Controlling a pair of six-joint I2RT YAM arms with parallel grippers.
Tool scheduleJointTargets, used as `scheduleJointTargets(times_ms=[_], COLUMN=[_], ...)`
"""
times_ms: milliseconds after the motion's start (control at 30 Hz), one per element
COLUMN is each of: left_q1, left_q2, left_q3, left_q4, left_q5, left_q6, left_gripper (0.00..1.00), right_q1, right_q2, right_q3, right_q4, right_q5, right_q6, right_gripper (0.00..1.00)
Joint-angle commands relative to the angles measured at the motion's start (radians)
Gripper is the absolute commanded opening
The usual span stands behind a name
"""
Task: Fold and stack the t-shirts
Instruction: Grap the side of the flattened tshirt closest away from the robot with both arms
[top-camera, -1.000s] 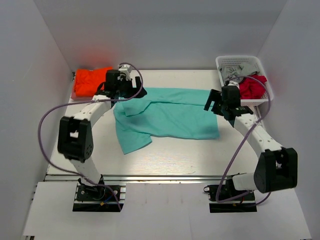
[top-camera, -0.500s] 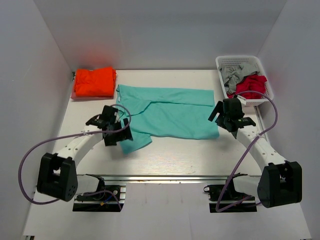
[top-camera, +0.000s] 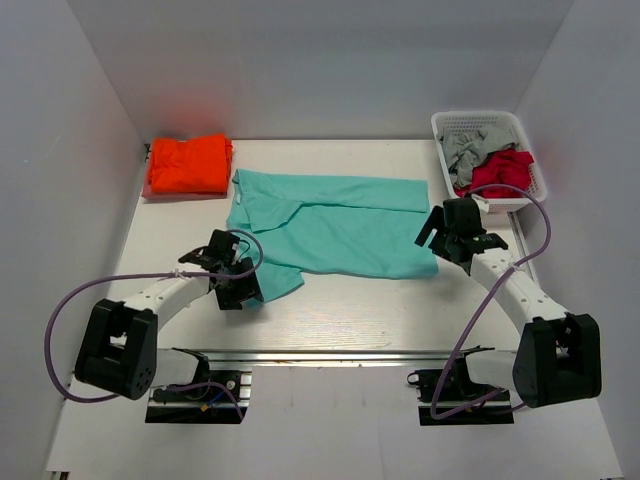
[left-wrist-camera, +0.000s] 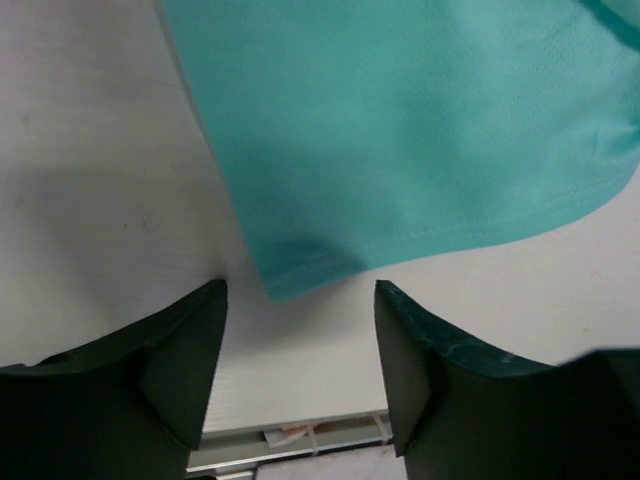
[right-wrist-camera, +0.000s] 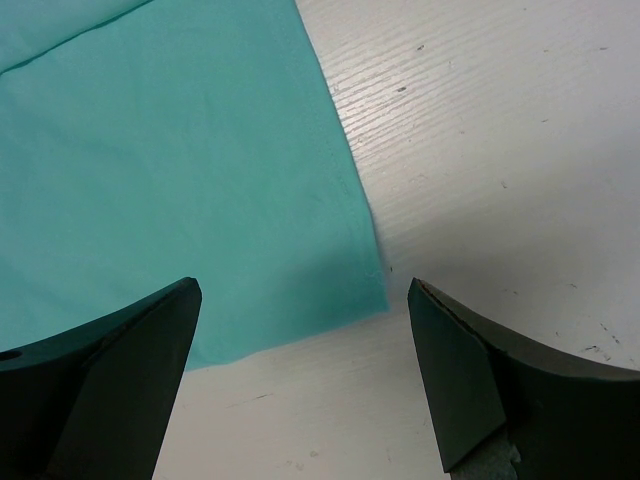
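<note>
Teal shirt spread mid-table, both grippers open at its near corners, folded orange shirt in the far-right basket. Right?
One error: the top view shows the orange shirt folded at far left, not in the basket. The rest stands: teal shirt spread mid-table, left gripper and right gripper open at its near corners.

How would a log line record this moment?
left gripper: open above teal shirt corner; right gripper: open above other corner; orange shirt: folded
</note>
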Motion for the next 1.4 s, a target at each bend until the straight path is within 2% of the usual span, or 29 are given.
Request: scheduleJointTargets(times_ms=[0,67,100,133,167,200,267,300,367,533,700,867,967,1067,1167,1233,1367], left_q1=[-0.011,-0.011,-0.011,-0.011,-0.011,-0.011,-0.011,-0.011,-0.02,-0.02,-0.02,-0.02,-0.02,-0.02,-0.02,-0.02,-0.02], left_q2=[0.026,0.04,0.051,0.051,0.051,0.051,0.061,0.061,0.072,0.072,0.026,-0.017,-0.028,-0.037,-0.037,-0.037,-0.061], left_q3=[-0.006,-0.006,-0.006,-0.006,-0.006,-0.006,-0.006,-0.006,0.003,0.026,0.035,0.044,0.045,0.045,0.045,0.035,0.026], left_q4=[0.036,0.026,0.025,0.025,0.038,0.057,0.067,0.077,0.078,0.076,0.067,0.046,0.021,0.021,0.012,0.012,0.001], left_q5=[-0.026,-0.037,-0.048,-0.048,-0.039,-0.039,0.001,0.012,0.012,0.012,0.012,0.001,0.001,0.001,0.001,0.001,0.001], left_q6=[-0.001,0.009,0.009,0.009,0.019,0.028,0.048,0.058,0.07,0.091,0.091,0.101,0.101,0.101,0.091,0.091,0.081], left_gripper=[0.69,0.63,0.54,0.49,0.41,0.22,0.04,0.0,0.0,0.0,0.0,0.0,0.0,0.0,0.0,0.0,0.0], right_q1=[-0.002,-0.002,-0.002,-0.004,-0.005,-0.005,-0.004,-0.004,-0.007,-0.007,-0.007,-0.011,-0.011,-0.011,-0.014,-0.014,-0.016], right_q2=[-0.016,-0.021,-0.022,-0.024,-0.027,-0.024,-0.004,0.004,0.027,0.057,0.07,0.1,0.12,0.128,0.152,0.162,0.189], right_q3=[-0.022,-0.034,-0.037,-0.043,-0.056,-0.059,-0.059,-0.057,-0.059,-0.083,-0.079,-0.09,-0.102,-0.134,-0.143,-0.157,-0.174], right_q4=[-0.003,-0.003,-0.007,-0.009,-0.012,-0.019,-0.061,-0.07,-0.096,-0.058,-0.003,0.019,0.025,0.053,0.054,0.066,0.074], right_q5=[0.014,0.014,0.017,0.018,0.015,0.011,0.003,0.004,-0.014,-0.014,-0.02,-0.034,-0.029,-0.028,-0.025,-0.023,-0.019], right_q6=[0.002,0.009,0.015,0.019,0.017,0.016,0.009,0.009,0.017,0.057,0.094,0.104,0.118,0.127,0.14,0.137,0.137], right_gripper=[0.9,0.9,0.9,0.9,0.9,0.9,0.9,0.9,0.9,0.83,0.82,0.76,0.65,0.65,0.55,0.54,0.0])
